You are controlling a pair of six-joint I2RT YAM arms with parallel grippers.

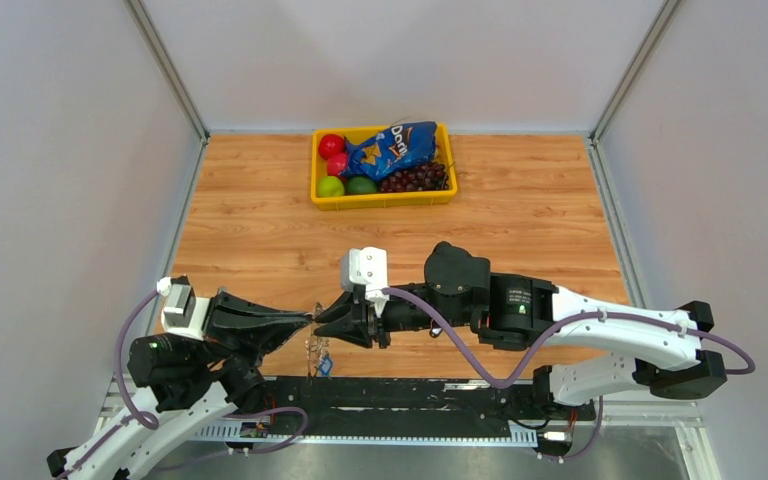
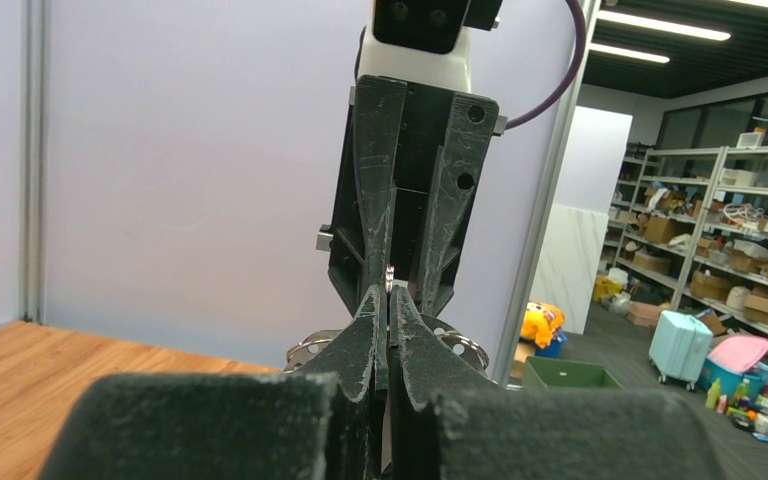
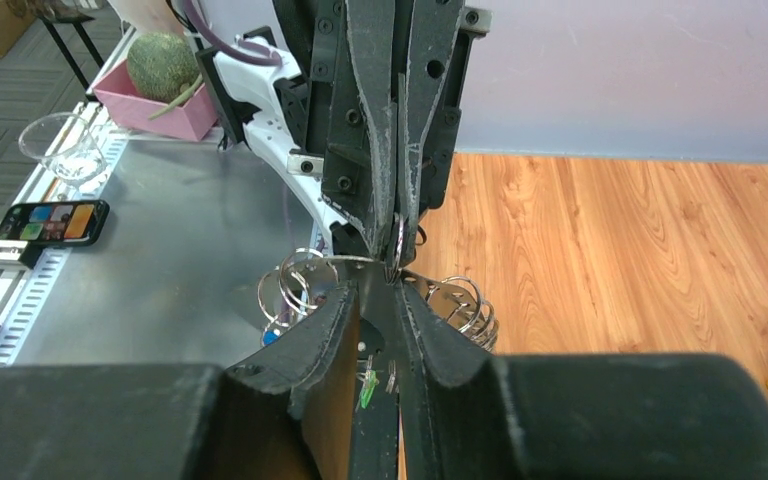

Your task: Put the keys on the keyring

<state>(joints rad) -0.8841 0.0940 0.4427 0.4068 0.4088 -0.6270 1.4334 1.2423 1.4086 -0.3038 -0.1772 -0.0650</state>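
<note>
Left gripper and right gripper meet tip to tip, only the left clenched on the keyring, which dangles at the wooden table's near edge, just beyond the black rail. Bare wood stretches far toward a yellow tray; grey walls stand left and right.

Only one legible mark — "Doritos" on the blue snack bag.

It was a robotics lab with a storeroom feel. White panels walled the wooden table on three sides. Beyond the table stood metal shelves of cardboard boxes (suitcases on the floor) under strip lights.
</note>
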